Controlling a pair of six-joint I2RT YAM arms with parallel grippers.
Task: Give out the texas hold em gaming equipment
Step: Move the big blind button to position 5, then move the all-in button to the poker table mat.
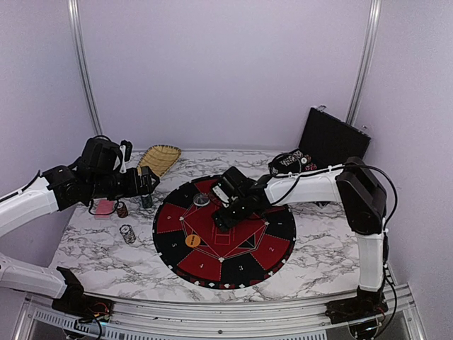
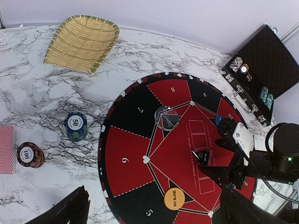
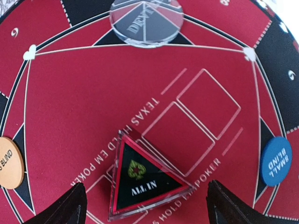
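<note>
Marble table (image 1: pixel 311 255): round red-and-black mat (image 1: pixel 177 248) at centre.
All In triangle (image 3: pixel 145 179): flat on the mat's red middle, untouched.
Right gripper (image 3: pixel 145 196): fingers spread either side of it.
Discs: clear disc (image 3: pixel 146 21) beyond, orange disc (image 3: pixel 7 161) and blue disc (image 3: pixel 275 160) flanking.
Left gripper (image 2: pixel 156 203): wide apart, near chip stacks (image 2: pixel 75 126) and cards (image 2: pixel 7 149) off the mat.

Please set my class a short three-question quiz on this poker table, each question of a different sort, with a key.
1. True or false: the orange Big Blind disc lies inside the woven basket.
2. Which piece lies on the mat between the fingers of the right gripper?
A. the clear Dealer disc
B. the triangular All In marker
C. the blue Small Blind disc
3. Fill in: the blue chip stack on the marble beside the mat shows the number ___.

Key
1. False. It lies on the round mat.
2. B
3. 50
</note>
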